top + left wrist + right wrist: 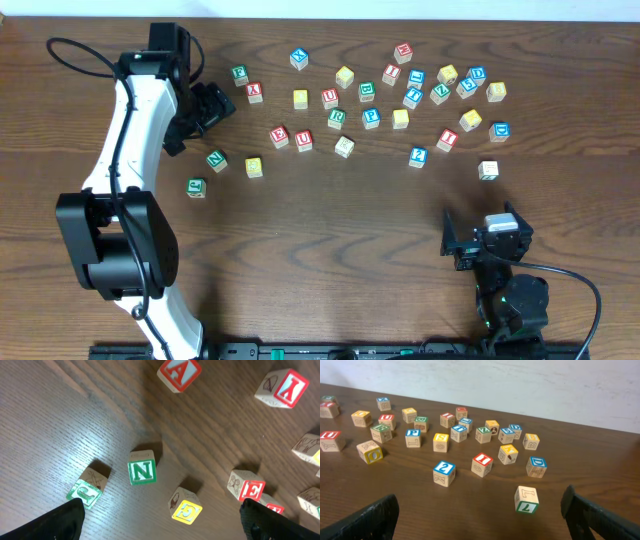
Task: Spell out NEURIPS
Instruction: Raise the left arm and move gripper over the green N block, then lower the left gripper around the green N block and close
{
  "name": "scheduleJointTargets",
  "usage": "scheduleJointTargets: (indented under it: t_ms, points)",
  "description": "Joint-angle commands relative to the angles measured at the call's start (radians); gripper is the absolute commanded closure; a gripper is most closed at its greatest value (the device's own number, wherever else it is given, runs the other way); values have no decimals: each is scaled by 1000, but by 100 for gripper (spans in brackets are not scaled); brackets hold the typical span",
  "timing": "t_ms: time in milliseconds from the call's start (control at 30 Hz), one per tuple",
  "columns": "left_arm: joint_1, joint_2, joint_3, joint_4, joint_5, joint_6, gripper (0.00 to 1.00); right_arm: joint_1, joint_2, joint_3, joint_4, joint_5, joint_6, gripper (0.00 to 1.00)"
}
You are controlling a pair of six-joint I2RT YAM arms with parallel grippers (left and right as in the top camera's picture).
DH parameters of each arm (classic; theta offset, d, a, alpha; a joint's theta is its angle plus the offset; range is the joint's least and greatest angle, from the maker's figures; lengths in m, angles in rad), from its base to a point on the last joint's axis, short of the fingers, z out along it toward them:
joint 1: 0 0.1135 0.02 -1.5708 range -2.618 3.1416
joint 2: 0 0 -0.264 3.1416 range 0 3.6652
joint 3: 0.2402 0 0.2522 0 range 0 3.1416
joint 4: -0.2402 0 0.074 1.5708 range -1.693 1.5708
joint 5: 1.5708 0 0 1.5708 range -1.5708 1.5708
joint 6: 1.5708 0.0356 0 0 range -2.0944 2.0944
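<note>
N cube point(142, 468), green, lies loose on left half of table point(330, 230); E cube point(280, 136) and U cube point(304, 140) lie just beside each other nearer centre. No row formed yet.
Left gripper point(161, 512) spread wide, empty, N ahead between fingers; likely lining up first pick.
Right gripper point(479, 505) wide apart, empty, by near right corner, clear of scatter.

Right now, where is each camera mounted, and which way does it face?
Overhead: fixed above the table, looking straight down on the letter blocks; left arm and right arm show.
Left wrist: on the left arm, looking down at the green N block; its open fingers fill the bottom corners.
Right wrist: low over the table, facing across the blocks toward the wall; open fingers at the bottom corners.
Shared: overhead and left wrist both show the green N block.
</note>
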Motion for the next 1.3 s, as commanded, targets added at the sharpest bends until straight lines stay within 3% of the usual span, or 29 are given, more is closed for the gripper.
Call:
scheduleJointTargets:
  t_ms: [0, 367, 433, 800, 1267]
  points:
    - [-6, 16, 22, -20, -2, 1, 2, -5, -4, -1, -4, -3, 4, 1]
    - [-16, 17, -24, -63, -6, -5, 0, -5, -4, -1, -4, -3, 4, 1]
    - [-23, 17, -43, -54, -6, 8, 5, -5, -4, -1, -4, -3, 4, 1]
    - [-102, 17, -123, 26, -93, 27, 5, -5, -4, -1, -4, -3, 4, 1]
    - [-106, 17, -175, 55, -145, -5, 9, -5, -4, -1, -4, -3, 4, 1]
